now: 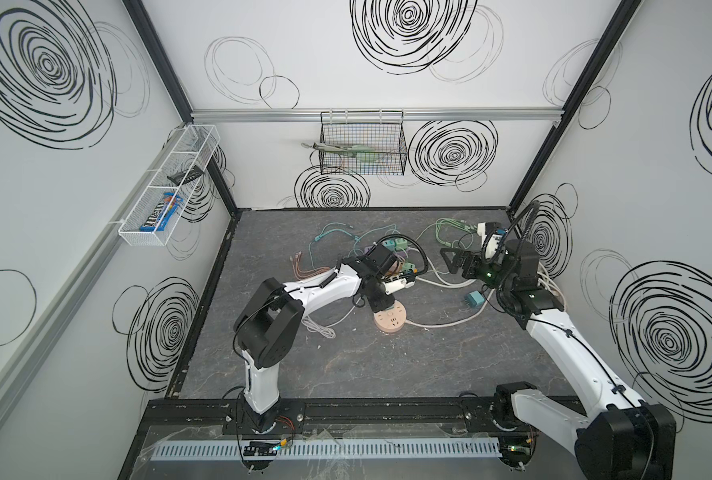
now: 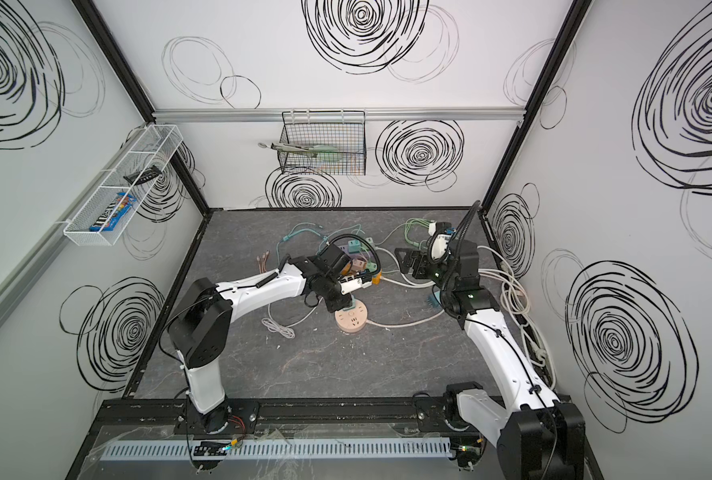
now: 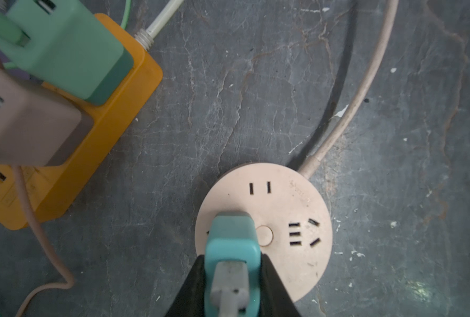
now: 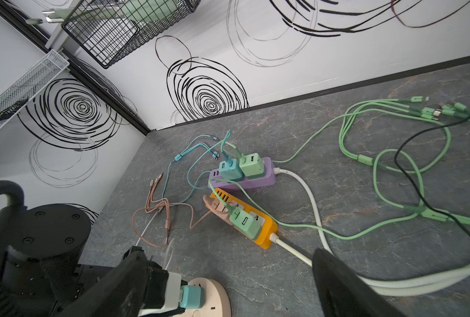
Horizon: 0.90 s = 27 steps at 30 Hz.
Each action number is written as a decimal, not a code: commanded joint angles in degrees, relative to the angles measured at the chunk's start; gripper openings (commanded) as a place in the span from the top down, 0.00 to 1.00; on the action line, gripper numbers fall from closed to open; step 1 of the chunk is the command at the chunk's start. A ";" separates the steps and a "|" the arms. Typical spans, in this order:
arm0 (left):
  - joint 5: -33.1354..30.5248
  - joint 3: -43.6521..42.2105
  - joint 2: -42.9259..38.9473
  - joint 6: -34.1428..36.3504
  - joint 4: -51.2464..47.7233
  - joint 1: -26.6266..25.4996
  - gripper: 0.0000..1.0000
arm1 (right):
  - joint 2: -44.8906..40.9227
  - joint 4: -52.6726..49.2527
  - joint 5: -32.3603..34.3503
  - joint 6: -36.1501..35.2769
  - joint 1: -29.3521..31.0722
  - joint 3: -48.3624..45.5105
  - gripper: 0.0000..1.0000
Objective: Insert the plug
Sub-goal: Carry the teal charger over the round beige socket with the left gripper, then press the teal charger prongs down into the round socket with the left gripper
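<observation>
A teal plug (image 3: 232,247) with a grey cord stub is clamped in my left gripper (image 3: 232,259), one black finger on each side of it. The plug's front end rests against the face of the round beige socket (image 3: 288,208), beside its centre button; the prongs are hidden. In both top views the left gripper (image 1: 385,307) points down over the round socket (image 1: 393,326) mid-table. The right wrist view shows the plug (image 4: 191,297) upright on the socket (image 4: 214,293). My right gripper (image 1: 454,259) hangs open and empty in the air, to the right.
An orange power strip (image 3: 113,131) with green and grey-brown adapters lies close to the socket. Behind it is a purple strip (image 4: 244,179) with two more adapters. Green, teal and pink cables (image 4: 365,153) and white cords (image 1: 441,282) are strewn about. Another teal plug (image 1: 474,299) lies under the right arm.
</observation>
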 commanded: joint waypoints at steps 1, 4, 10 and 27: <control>1.11 -9.36 3.18 2.32 -0.92 1.33 1.00 | -0.04 0.88 -0.65 0.93 -0.33 -0.63 0.03; 1.70 -11.70 2.50 1.47 0.33 1.56 1.00 | -0.35 0.77 -0.42 1.21 -0.31 -0.71 0.03; -1.02 -15.22 3.89 -0.36 0.54 0.08 1.00 | -0.05 0.65 -0.41 1.21 -0.71 -0.02 0.03; -5.61 -21.35 5.54 -6.96 0.72 -0.49 1.00 | 2.00 1.91 -2.78 1.42 -1.63 1.04 0.03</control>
